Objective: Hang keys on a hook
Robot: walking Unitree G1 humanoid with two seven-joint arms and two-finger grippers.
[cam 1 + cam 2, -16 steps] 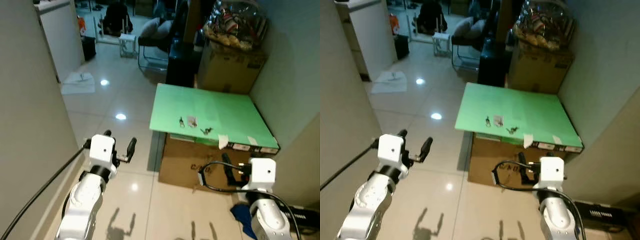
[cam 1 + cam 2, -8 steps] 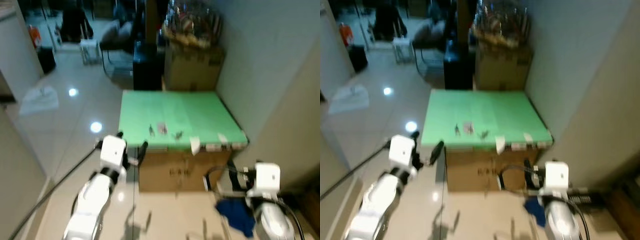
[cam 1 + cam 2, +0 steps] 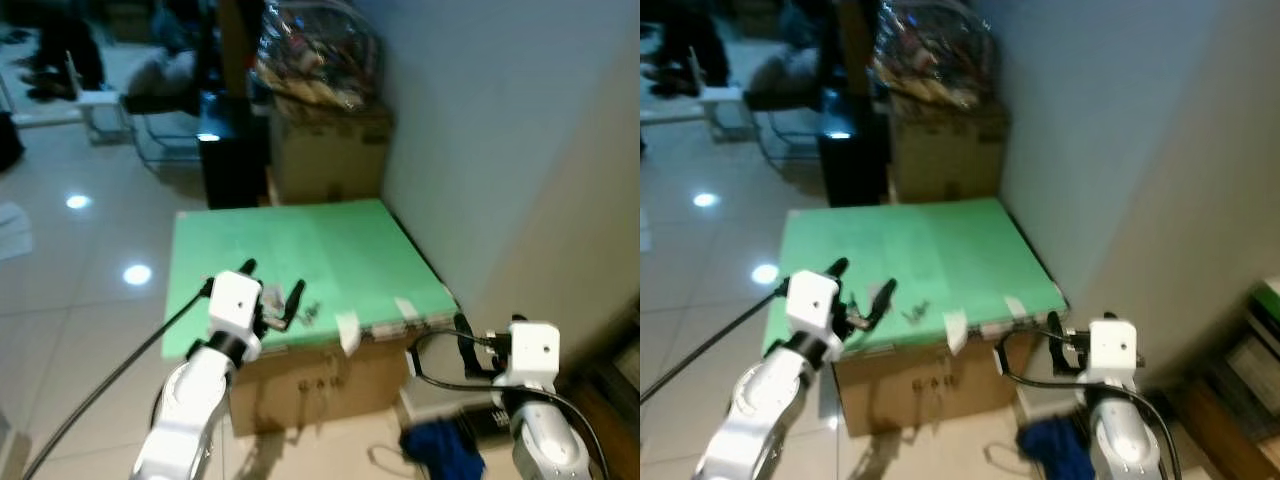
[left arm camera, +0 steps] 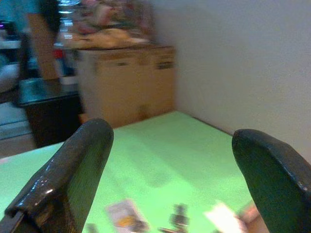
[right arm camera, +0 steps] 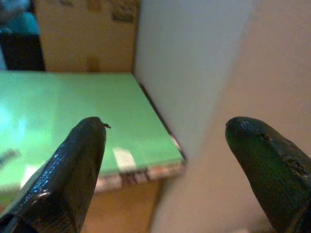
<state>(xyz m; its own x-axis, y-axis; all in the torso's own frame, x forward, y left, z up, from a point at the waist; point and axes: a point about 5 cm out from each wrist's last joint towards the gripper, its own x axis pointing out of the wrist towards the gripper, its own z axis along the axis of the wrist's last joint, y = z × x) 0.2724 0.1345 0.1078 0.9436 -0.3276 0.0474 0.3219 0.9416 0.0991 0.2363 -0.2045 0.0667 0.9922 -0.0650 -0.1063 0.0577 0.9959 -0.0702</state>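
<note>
Keys (image 3: 308, 314) on board (image 3: 330, 250), board atop box (image 3: 320, 375).

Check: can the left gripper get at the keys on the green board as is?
Probably yes: left gripper is open over the green board, keys lie just beside it, nothing between.

You're facing a flat green board surface (image 3: 330, 250) resting on a brown cardboard box (image 3: 330, 375). Near its front edge lie small dark metal keys (image 3: 309, 314) and a white paper tag (image 3: 347, 331).
</note>
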